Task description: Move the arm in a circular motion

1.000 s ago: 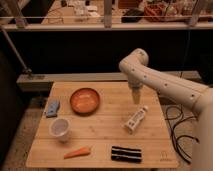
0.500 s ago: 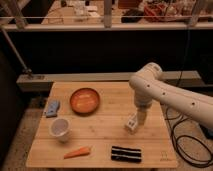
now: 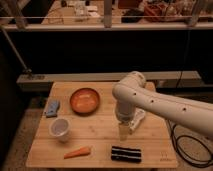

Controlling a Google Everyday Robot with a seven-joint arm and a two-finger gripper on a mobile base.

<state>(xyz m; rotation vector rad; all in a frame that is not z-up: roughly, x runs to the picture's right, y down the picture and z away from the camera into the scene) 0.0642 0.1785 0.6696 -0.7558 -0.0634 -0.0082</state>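
Arm: we see one big white arm of thick rounded segments with small dark dots. It reaches in from the right edge, bends at a rounded elbow over the middle of the counter, and its last segment drops straight down.
Counter: one pale wooden slatted counter carries everything.
Bowl: one round orange-brown bowl, left of the elbow, towards the back.
Black packet: one flat black oblong packet at the front edge, just in front of the arm's tip.
Cup: one white cup, upright, front left.
Bottle: one small white bottle, lying down just beside the lower arm on its right side.
Cloth: one small blue cloth at the left edge.
Carrot: one orange carrot piece, front left, below the cup.
Claw: one narrow pale-yellowish claw, pointing down well above the counter between bottle and packet. We see nothing held in it, and we cannot tell whether it is open or closed.
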